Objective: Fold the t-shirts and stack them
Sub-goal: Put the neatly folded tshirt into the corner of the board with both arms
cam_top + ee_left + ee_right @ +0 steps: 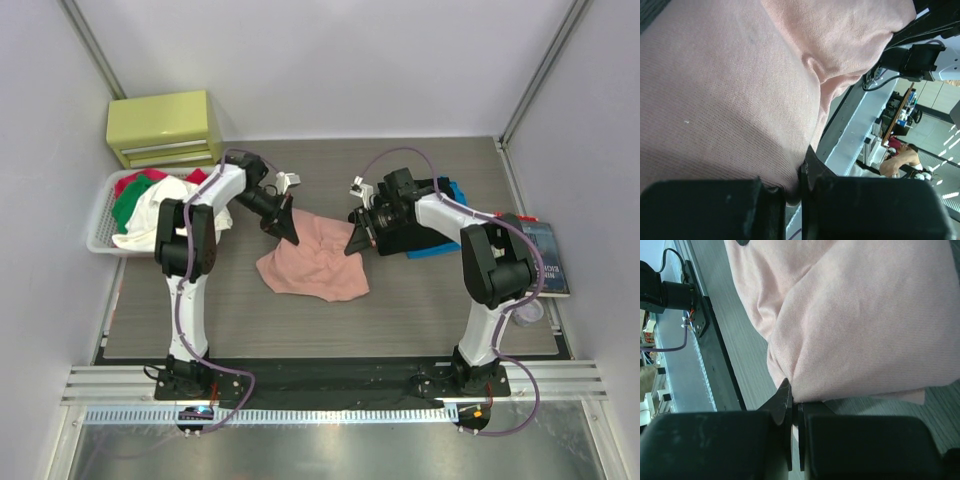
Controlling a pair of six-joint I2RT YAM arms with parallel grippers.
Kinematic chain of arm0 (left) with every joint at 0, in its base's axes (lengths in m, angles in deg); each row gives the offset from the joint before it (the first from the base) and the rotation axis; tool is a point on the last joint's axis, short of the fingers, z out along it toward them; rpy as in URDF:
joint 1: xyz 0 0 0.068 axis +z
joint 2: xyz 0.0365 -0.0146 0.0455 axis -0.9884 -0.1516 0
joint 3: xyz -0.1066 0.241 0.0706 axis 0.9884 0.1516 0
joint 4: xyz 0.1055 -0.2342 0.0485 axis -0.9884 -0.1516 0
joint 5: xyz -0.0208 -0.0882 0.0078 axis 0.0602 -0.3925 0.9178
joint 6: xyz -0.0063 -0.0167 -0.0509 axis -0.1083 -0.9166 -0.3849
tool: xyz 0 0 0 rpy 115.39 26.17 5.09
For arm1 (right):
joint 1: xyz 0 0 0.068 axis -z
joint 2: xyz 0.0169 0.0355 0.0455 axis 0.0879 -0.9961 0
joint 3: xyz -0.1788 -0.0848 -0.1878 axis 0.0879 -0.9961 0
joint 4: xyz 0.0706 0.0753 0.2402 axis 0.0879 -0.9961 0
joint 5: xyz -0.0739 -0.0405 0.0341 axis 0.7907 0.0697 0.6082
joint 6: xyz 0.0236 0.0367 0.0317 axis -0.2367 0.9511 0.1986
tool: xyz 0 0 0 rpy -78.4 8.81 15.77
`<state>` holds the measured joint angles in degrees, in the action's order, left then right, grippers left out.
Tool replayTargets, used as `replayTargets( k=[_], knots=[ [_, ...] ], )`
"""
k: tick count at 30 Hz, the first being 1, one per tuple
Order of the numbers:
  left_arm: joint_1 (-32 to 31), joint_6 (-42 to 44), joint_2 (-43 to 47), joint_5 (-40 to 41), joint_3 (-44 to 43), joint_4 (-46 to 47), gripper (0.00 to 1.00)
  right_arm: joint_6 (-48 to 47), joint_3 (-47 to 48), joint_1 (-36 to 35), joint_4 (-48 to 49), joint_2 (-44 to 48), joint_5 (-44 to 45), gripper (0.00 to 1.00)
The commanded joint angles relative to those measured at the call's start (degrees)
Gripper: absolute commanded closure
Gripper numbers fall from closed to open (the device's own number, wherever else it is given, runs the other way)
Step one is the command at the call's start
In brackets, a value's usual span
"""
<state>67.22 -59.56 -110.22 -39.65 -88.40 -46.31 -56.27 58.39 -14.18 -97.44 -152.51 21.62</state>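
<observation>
Top external view showed the salmon-pink t-shirt [315,265] lying rumpled near the middle of the table [330,335], its far edge lifted at two corners. The left gripper [287,232] was clamped on the cloth at the shirt's 11 o'clock corner and the right gripper [357,240] on its 1 o'clock corner. Both wrist views confirmed it: the jaws stood together with a pinch of pink fabric between them. The rest of the shirt sagged onto the tabletop toward 6 o'clock.

A black t-shirt [405,240] lay at 3 o'clock from the pink one, under the right arm, with something blue beneath it. A basket [100,235] of other clothes sat at 9 o'clock.

The step in hand looked like spreading the pink shirt flat before any fold. The chest print was not visible, so which side faced up could not be told. The next move probably called for both arms to draw apart, tauten the held edge and lay the cloth down smooth. Uneven pulling risked dragging the bunched part along.
</observation>
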Motion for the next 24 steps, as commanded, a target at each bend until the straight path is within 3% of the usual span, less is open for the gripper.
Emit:
replayTargets(
  k=[1, 18, 24],
  knots=[
    [0.18, 0.12, 4.27, -3.33, -3.61, -0.82, 1.00, -0.74, 2.91, -0.38, -0.45, 4.23, -0.69, 0.99],
    [-4.04, 1.00, 8.66, 3.52, -4.85, 1.10, 1.00, -1.62, 0.98, 2.08, -1.94, 14.16, 2.74, 0.99],
    [-3.95, 0.03, 7.43, 6.51, -10.73, 1.46, 1.00, -2.76, 1.24, 5.24, -3.26, 16.01, 4.41, 0.99]
  ],
)
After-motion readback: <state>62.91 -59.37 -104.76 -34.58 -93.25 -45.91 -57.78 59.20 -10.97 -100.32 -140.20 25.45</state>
